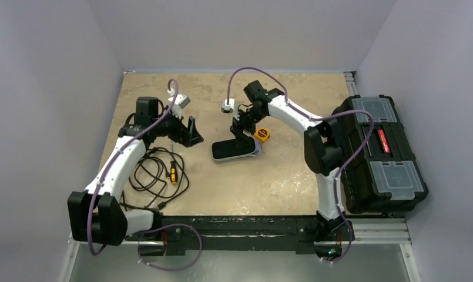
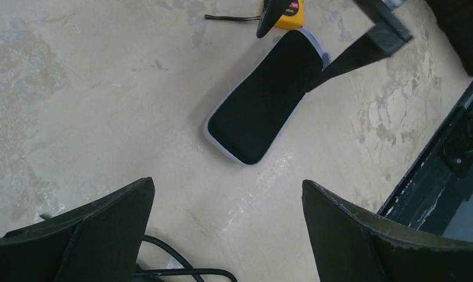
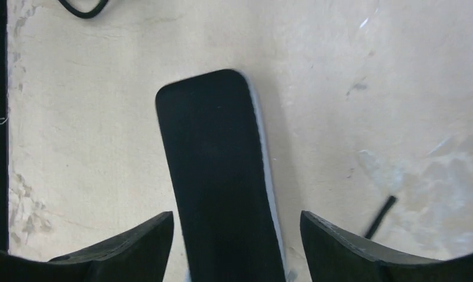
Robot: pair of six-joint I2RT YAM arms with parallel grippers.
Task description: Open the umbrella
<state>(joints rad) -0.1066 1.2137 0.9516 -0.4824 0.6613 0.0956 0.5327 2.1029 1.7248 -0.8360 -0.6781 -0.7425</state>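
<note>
The umbrella [image 1: 236,151] lies folded and flat on the table, a black oblong with a pale lavender rim. The left wrist view shows the umbrella [image 2: 263,100] lying diagonally ahead. My right gripper [image 1: 244,132] hangs over its right end. In the right wrist view the gripper [image 3: 237,217] is open, its jaws straddling the umbrella [image 3: 216,170] with a gap on each side, touching nothing. My left gripper [image 1: 185,133] stands open well to the left of the umbrella, and in its own view the gripper [image 2: 228,188] holds nothing between its fingers.
A small yellow tape measure [image 1: 261,134] sits just right of the umbrella's far end. A coiled black cable [image 1: 157,173] with a yellow screwdriver lies by the left arm. A black toolbox [image 1: 378,153] stands at the right edge. A black rail [image 1: 245,226] runs along the near edge.
</note>
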